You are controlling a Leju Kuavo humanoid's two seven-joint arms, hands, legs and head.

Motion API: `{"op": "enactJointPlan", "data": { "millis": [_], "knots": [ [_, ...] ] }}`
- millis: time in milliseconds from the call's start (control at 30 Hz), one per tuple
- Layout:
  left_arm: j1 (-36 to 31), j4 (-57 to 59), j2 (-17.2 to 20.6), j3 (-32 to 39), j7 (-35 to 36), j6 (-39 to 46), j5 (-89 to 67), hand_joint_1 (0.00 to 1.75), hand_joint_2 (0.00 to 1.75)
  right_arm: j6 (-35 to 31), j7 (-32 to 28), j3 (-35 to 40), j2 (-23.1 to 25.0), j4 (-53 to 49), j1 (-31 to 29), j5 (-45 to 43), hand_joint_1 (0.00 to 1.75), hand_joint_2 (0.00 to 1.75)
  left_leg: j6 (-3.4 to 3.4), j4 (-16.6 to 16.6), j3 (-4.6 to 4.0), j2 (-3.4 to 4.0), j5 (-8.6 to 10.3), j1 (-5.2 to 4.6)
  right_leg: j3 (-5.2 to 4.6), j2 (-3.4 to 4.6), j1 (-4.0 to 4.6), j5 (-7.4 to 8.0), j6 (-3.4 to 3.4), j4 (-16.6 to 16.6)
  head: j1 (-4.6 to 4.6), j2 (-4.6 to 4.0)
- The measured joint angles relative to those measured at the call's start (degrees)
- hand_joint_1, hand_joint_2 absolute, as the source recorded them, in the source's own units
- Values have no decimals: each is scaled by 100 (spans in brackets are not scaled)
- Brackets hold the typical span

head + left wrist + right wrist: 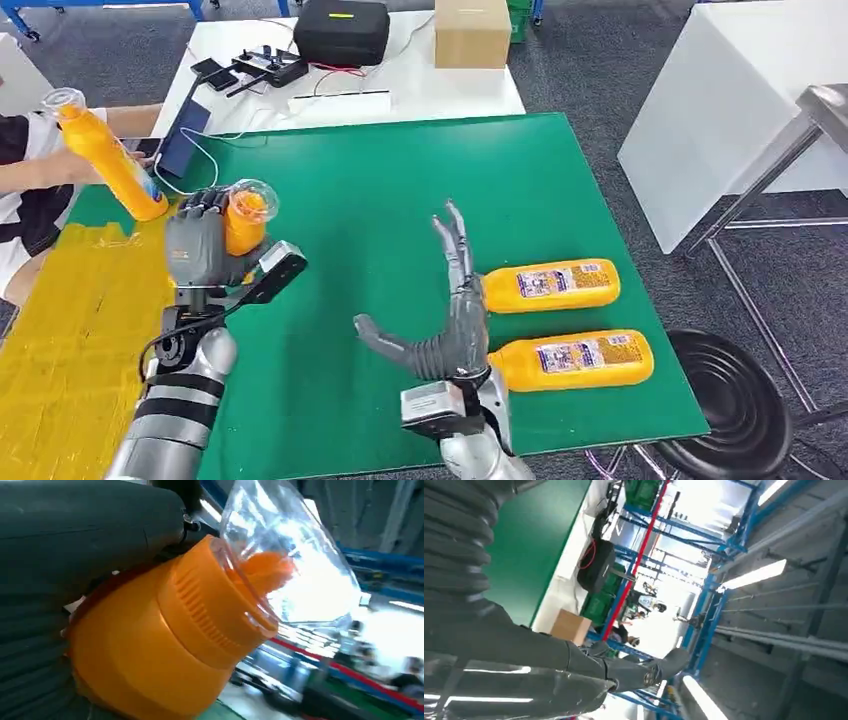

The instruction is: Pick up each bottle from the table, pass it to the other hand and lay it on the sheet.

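- The green table [400, 190] carried the work; the yellow sheet [70, 330] lay along its left side, near my left arm.
- Two orange bottles lay on their sides at the right of the table, one just beyond the other: the far bottle [550, 285] and the near bottle [575, 360], both just right of my right hand.
- My left hand [200, 245] was clamped around a third bottle [245, 220], held roughly upright above the table's left part, near the sheet edge. The left wrist view showed the orange cap [220, 605] and its clear cover [285, 555] protruding past my fingers.
- My right hand [450, 310] was empty, fingers spread apart and pointing to the far side, thumb out to the left.
- At the far left a fourth bottle [105, 155] stood by itself at the sheet's far end.
- Handling judgement: the bottles appeared full, so moderately heavy; the plastic body looked stiff but smooth, with a glossy label, hence prone to slipping.
- Recommended hold: wrap the mid-body, below the ribbed cap. The thin clear cover looked fragile and should not bear load.
- Judged step: laying my held bottle on the sheet.
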Motion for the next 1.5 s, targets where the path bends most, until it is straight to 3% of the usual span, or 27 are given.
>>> {"op": "enactJointPlan", "data": {
  "millis": [100, 267, 367, 567, 767, 933, 1433, 1467, 1500],
  "knots": [
    [11, 101, 380, -13, 954, 2, -432, 175, 175, 370, 37, -175, -140, -270, 110, -313, 0, 175, 0, 0, 1, -2, 0, 0, -1, 0, 1, 0, 0, 0, 2, 0],
    [-53, 608, 1297, -726, 2531, 2, -480, 175, 175, 540, -9, -497, -355, -576, 254, -593, 0, 175, -1, 0, 2, -1, 1, 0, -3, 2, 6, 0, 0, 0, 2, 0],
    [-137, 908, 1811, -1257, 2933, 2, -489, 175, 175, 558, -57, -645, -446, -719, 317, -682, 0, 175, -1, 0, 2, -1, 2, 1, -3, 1, 5, 0, 0, 0, 2, 0],
    [-401, 1607, 2387, -2298, 3783, -13, -495, 175, 175, 545, -129, -768, -571, -838, 381, -750, 0, 175, -1, 0, 0, -2, 1, -1, -1, 0, 1, 0, 0, 0, 4, 0],
    [-434, 2404, 2488, -2483, 3111, 2, -380, 175, 175, 521, -146, -794, -656, -842, 391, -735, 0, 175, -1, 0, 1, -1, 1, -2, -2, 2, 0, 0, 0, 0, 4, 0],
    [-449, 2876, 2302, -1865, 1563, 4, 519, 175, 175, 512, -142, -827, -678, -842, 391, -728, 0, 175, -1, 0, 2, -2, 1, -1, -2, 2, 1, 0, 0, 0, 4, 0],
    [-479, 3283, 2042, -1252, 1407, 20, 595, 175, 175, 510, -136, -853, -687, -842, 391, -726, 0, 175, -1, 0, 2, -2, 1, -1, -1, 2, 1, 0, 0, 0, 2, 0],
    [-485, 3292, 2033, -1241, 1407, 20, 593, 72, 175, 510, -135, -853, -687, -842, 391, -726, 0, 175, -1, 0, 2, -2, 1, -1, -1, 2, 0, 0, 0, 0, 2, 0],
    [-489, 3298, 2026, -1230, 1407, 20, 595, 0, 175, 510, -136, -853, -687, -842, 391, -726, 0, 175, -1, 0, 2, -2, 1, -1, -1, 2, 1, 0, 0, 0, 2, 0]
  ]
}}
